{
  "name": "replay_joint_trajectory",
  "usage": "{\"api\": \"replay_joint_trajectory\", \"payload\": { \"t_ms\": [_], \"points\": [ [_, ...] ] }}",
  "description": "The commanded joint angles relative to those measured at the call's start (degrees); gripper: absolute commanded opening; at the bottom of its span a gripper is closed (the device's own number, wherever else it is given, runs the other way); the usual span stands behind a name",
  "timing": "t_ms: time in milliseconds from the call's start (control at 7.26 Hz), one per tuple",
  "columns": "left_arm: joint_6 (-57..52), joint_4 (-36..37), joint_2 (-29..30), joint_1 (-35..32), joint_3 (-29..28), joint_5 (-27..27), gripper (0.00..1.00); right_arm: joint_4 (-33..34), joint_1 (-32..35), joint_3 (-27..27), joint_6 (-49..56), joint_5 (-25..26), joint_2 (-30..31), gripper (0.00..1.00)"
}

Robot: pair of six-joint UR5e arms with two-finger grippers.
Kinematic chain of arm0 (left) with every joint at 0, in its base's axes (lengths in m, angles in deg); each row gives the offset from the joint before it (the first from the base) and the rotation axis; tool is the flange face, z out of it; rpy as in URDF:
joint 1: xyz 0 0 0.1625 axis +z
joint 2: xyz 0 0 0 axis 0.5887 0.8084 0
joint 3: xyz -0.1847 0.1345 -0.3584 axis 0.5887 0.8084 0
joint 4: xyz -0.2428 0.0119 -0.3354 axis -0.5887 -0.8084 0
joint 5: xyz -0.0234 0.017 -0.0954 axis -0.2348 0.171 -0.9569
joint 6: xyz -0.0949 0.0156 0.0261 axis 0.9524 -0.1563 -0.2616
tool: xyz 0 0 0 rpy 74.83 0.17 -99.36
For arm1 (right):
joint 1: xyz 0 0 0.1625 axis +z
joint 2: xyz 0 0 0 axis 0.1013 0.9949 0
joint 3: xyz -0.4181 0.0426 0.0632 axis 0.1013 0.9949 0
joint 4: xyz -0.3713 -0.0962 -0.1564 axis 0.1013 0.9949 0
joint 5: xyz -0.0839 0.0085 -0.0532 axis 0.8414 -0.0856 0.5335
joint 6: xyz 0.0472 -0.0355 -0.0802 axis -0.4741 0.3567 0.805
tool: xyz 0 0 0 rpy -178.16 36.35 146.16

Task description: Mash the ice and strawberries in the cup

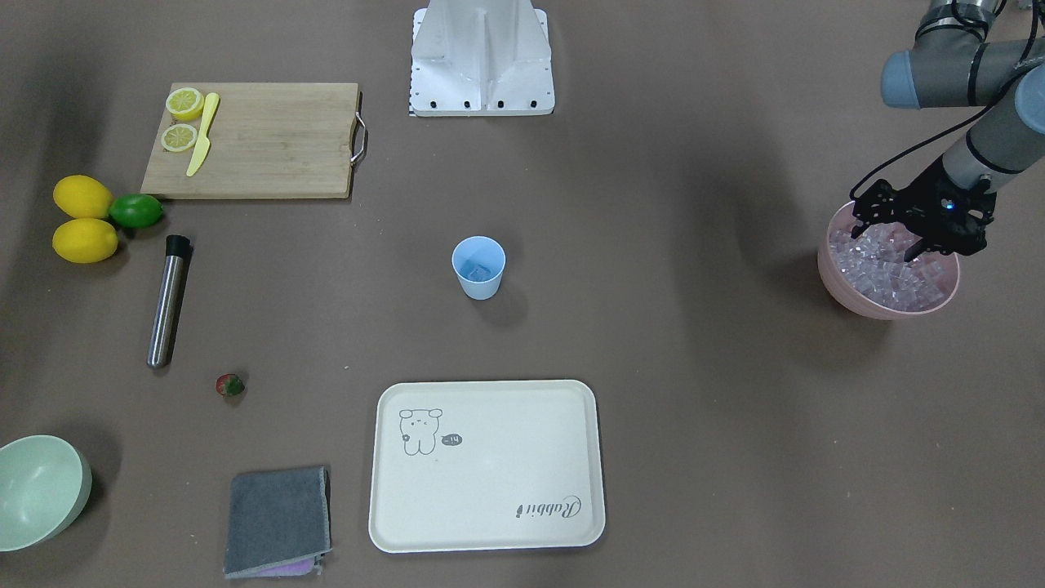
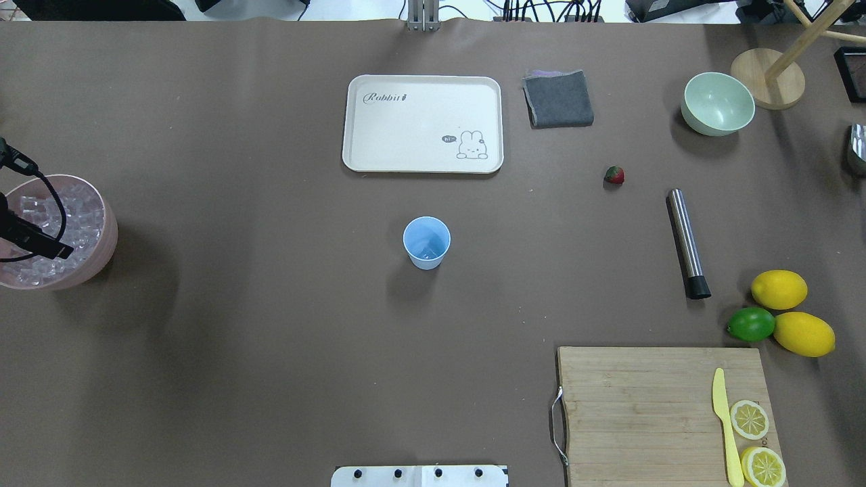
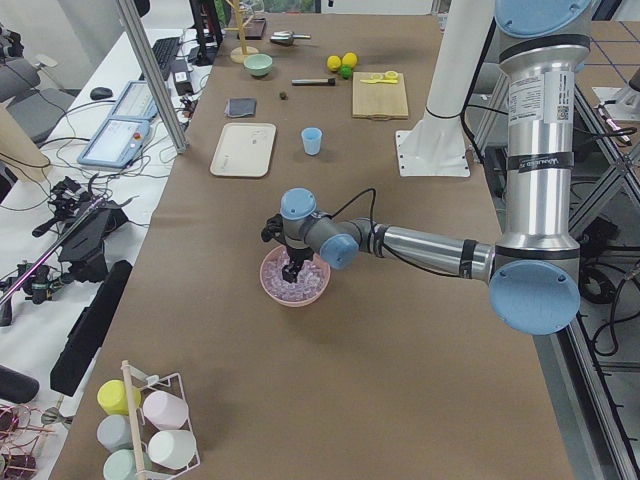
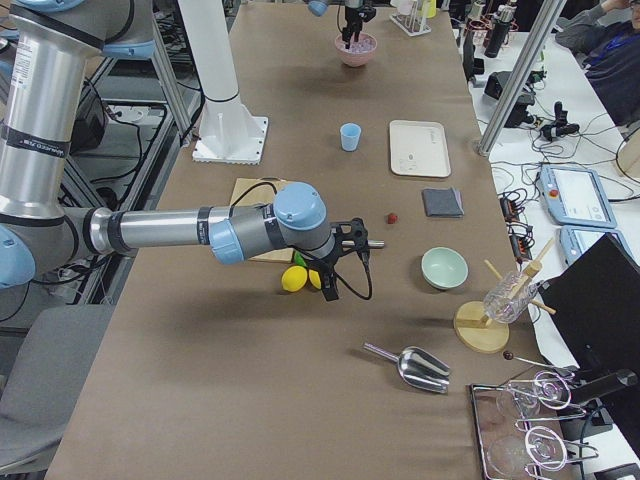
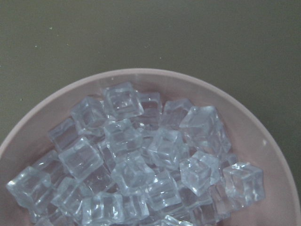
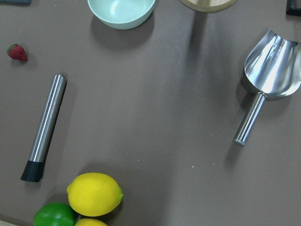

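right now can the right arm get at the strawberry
Probably yes. The strawberry lies alone in the open, and the right arm hangs above the lemons, with only the flat-lying muddler between.

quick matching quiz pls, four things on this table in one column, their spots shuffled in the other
Things
1. light-blue cup
2. strawberry
3. ice cubes
4. yellow knife

Places
A. on the wooden cutting board, beside the lemon halves
B. piled in the pink bowl
C. mid-table, between the tray and the robot base
D. on the bare table, between the steel muddler and the grey cloth

Pairs: 1-C, 2-D, 3-B, 4-A
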Motion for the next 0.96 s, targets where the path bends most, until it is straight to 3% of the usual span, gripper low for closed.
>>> {"api": "replay_joint_trajectory", "payload": {
  "t_ms": [0, 826],
  "points": [
    [0.10, -0.01, 0.00, 0.43, 0.01, -0.01, 0.80, -0.04, 0.00, 0.11, -0.13, 0.00, 0.00, 1.00],
    [4.67, -2.91, -0.26, 2.62, -0.34, 0.08, 0.71, -0.04, 0.00, 0.28, -0.22, 0.00, 0.00, 1.00]
  ]
}}
